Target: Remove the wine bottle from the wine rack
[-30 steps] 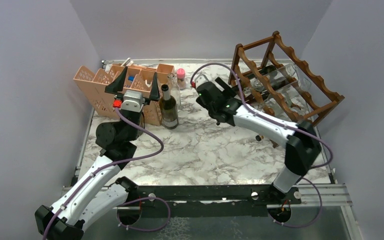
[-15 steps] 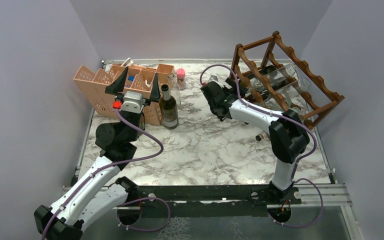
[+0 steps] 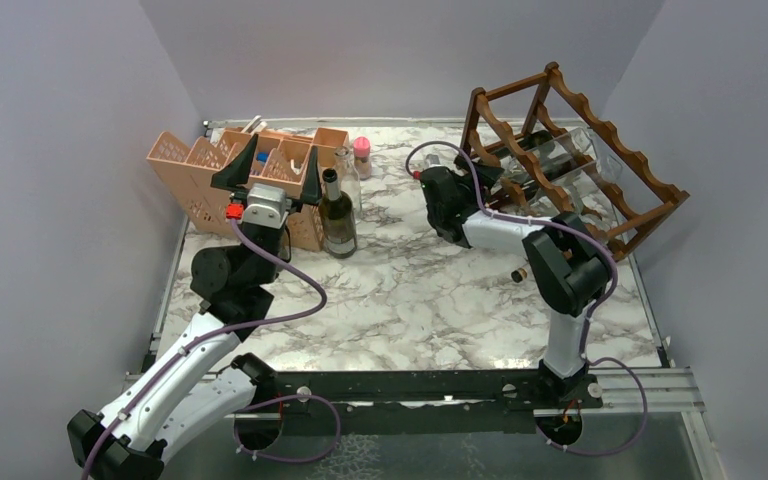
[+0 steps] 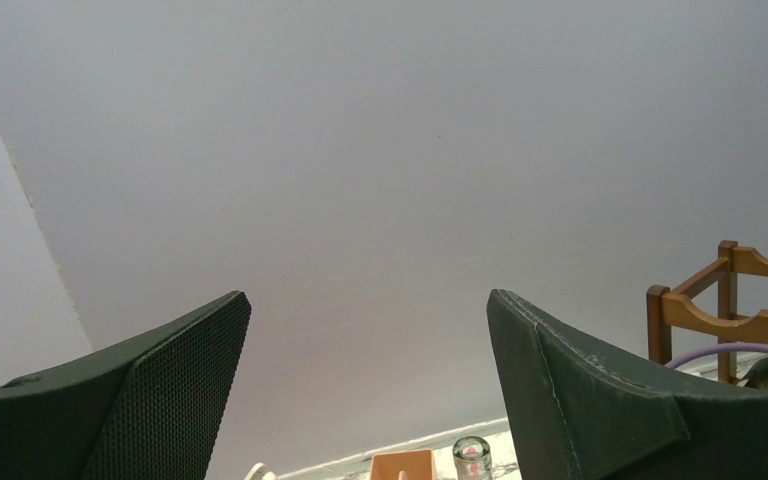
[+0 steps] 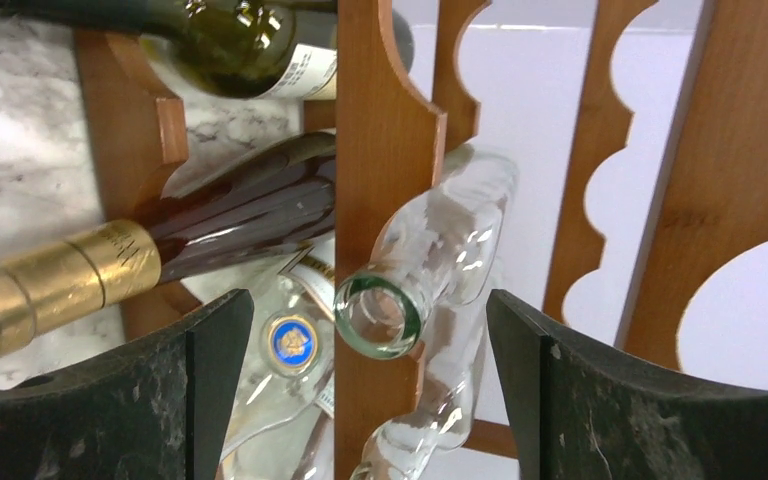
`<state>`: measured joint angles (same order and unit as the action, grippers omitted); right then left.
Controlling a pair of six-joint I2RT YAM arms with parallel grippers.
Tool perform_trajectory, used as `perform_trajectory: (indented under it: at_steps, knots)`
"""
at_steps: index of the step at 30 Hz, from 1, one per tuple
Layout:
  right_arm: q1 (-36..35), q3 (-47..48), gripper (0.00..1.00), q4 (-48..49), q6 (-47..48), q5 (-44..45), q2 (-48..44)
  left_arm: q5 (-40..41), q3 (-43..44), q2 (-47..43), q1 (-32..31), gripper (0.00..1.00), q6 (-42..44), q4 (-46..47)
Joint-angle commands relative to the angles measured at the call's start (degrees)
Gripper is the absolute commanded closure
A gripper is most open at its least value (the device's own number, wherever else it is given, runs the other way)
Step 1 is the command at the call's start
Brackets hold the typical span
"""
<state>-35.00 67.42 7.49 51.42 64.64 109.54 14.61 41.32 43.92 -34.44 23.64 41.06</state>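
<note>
1. We read the top view as a clock face, with twelve at the far wall. The dark reddish-brown wooden wine rack, built of crossed slats with wavy scalloped rails, stands at about two o'clock on the white-and-grey marble-patterned table, close to the right wall.
2. Several bottles lie on their sides in the rack, necks pointing toward roughly eight o'clock. The right wrist view shows a dark bottle with a gold foil neck, a clear glass bottle with an open mouth, a green bottle with a paper label and a second clear bottle with a round blue emblem.
3. The right gripper is at the rack's eight o'clock end with its jaws spread wide, and it grips nothing. In its wrist view the open mouth of the clear glass bottle sits between the two black fingers and touches neither.
4. The left gripper is raised at about ten o'clock, jaws spread wide and empty. Mostly grey wall shows between its fingers.
5. A dark green glass wine bottle stands upright on the table at about eleven o'clock, off the rack. It is just beside the peach-pink plastic lattice organiser.
6. A small pink-capped jar stands toward twelve o'clock from that upright bottle.
</note>
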Motion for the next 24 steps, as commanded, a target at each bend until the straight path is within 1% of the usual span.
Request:
perform_trajectory:
  at_steps: [1,3,5,11,13,19,24]
  knots:
    - [0.8,-2.7,0.13,28.0,20.0,2.2,2.9,1.1,-1.1,-1.1,-0.5,0.06,0.5,1.9]
    - [1.3,-3.8,0.15,34.5,25.1,1.7,4.2,1.2,-1.2,-1.0,-0.5,0.06,0.6,2.0]
    - [1.9,-3.6,0.19,37.2,28.0,2.1,5.3,1.1,-1.2,-0.9,-0.5,0.06,0.6,2.0]
    - [2.6,-3.3,0.21,36.5,28.5,1.3,5.3,1.0,-1.2,-1.0,-0.8,0.06,0.5,2.1]
    - [3.1,-3.0,0.22,35.0,27.7,1.1,5.3,1.0,-1.2,-0.9,-0.8,0.06,0.5,2.1]
    - [3.7,-1.6,0.27,24.9,20.2,0.7,5.1,0.9,-1.2,-0.8,-1.0,0.06,0.5,2.1]
    - [3.9,-1.2,0.29,19.9,16.5,0.5,4.0,0.8,-1.2,-0.7,-1.0,0.06,0.5,2.1]
